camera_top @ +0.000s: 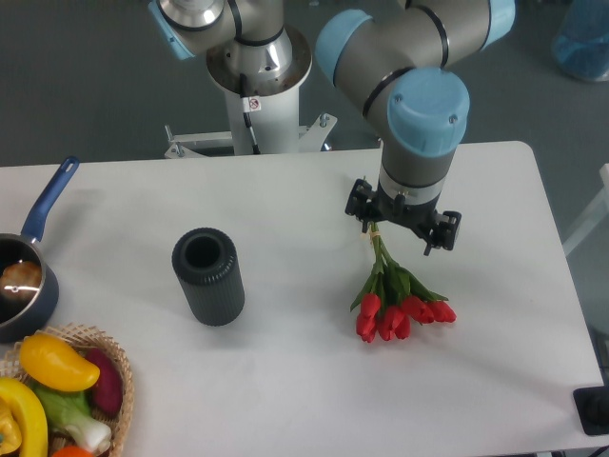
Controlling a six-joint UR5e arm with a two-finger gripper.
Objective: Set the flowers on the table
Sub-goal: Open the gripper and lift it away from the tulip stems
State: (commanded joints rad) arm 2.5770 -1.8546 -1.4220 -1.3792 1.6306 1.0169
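Gripper: the gripper [403, 221] points down over the right half of the table [285, 371]. Its two fingers [359, 202] stand spread wide apart, one on the left and one on the right, and nothing is held between them.

Flowers: the flowers [395, 295] lie flat on the table below the jaws, released. The thin stem ends are nearest to the jaws, behind the left finger, and I cannot tell if they touch the gripper. The red heads are at the far end from the jaws, toward the front edge of the table, fanned a little to the right. The green leaves are between stems and heads.

Arm: the grey arm with a blue cap [428, 105] rises directly above the jaws and goes back to the base behind the table.

Black cylinder: a dark ribbed cylinder [207, 274] stands upright with its open top, well to the left of the jaws, apart from the flowers.

Pan: a pan with a blue handle [46, 208] is far left of the jaws, at the table edge.

Basket: a wicker basket [116, 367] with yellow, purple and green produce is far left of the jaws and nearer the front corner.
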